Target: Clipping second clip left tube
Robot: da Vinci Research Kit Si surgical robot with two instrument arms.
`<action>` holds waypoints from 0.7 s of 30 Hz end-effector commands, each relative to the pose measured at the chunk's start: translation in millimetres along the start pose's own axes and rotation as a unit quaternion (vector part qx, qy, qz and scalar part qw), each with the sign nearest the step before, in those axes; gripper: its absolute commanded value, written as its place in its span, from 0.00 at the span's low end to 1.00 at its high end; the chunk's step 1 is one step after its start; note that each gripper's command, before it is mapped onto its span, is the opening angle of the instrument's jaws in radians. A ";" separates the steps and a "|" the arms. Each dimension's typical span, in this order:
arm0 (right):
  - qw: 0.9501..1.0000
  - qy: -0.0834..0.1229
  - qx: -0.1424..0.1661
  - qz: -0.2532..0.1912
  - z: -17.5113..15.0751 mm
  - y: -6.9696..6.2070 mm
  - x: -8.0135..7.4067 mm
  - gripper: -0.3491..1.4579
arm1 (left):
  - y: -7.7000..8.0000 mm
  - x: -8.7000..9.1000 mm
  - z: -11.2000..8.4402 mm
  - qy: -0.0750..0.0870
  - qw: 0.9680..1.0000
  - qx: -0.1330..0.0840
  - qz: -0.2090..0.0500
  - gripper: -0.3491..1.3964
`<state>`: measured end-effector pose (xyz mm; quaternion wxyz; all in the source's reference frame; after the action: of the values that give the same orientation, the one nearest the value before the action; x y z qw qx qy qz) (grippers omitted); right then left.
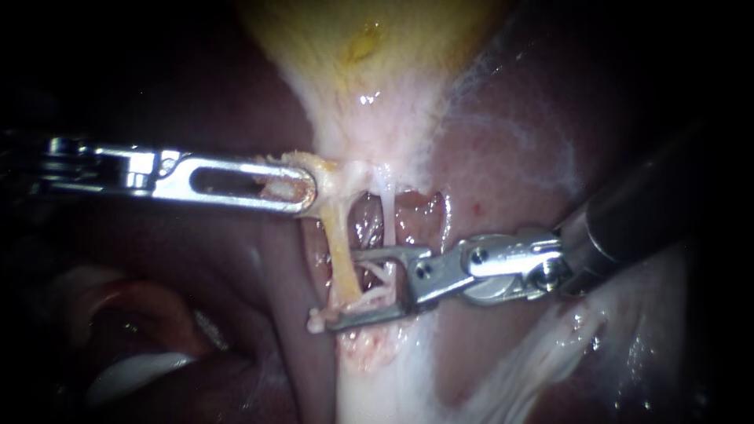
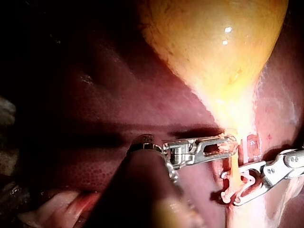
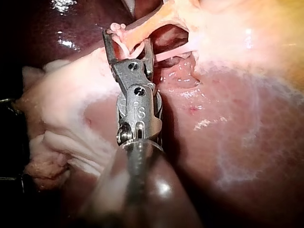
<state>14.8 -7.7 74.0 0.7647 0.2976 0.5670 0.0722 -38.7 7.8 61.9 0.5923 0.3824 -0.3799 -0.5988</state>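
The yellow gallbladder (image 1: 369, 47) narrows to a pale neck. My left instrument (image 1: 294, 184) comes in level from the left, and its slotted jaws are shut on tissue at that neck. Below it the yellowish left tube (image 1: 338, 235) runs down. A thin white right tube (image 1: 386, 212) lies beside it. My right instrument (image 1: 357, 286) holds a white clip (image 1: 373, 301) between jaws that stand wide apart. The jaws and clip straddle the lower part of the left tube. The left wrist view shows both instruments (image 2: 223, 145) (image 2: 237, 183). In the right wrist view the jaws (image 3: 128, 40) bracket the tube.
Dark red liver (image 1: 510, 157) surrounds the site on both sides. Pale fatty tissue (image 1: 369, 369) runs down below the clip. Whitish strands (image 1: 542, 353) lie under the right instrument's shaft. A pink and white fold (image 1: 133, 314) sits at the lower left.
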 end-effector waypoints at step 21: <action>0.996 0.039 -0.001 0.081 1.7 1.1 0.0 0.24 | 0.2 -0.1 0.4 0.000 1.000 0.000 0.000 0.00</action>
<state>16.5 -7.5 75.0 0.7319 0.3408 0.5710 0.1488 -39.0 7.9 62.2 0.5925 0.3818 -0.3798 -0.5991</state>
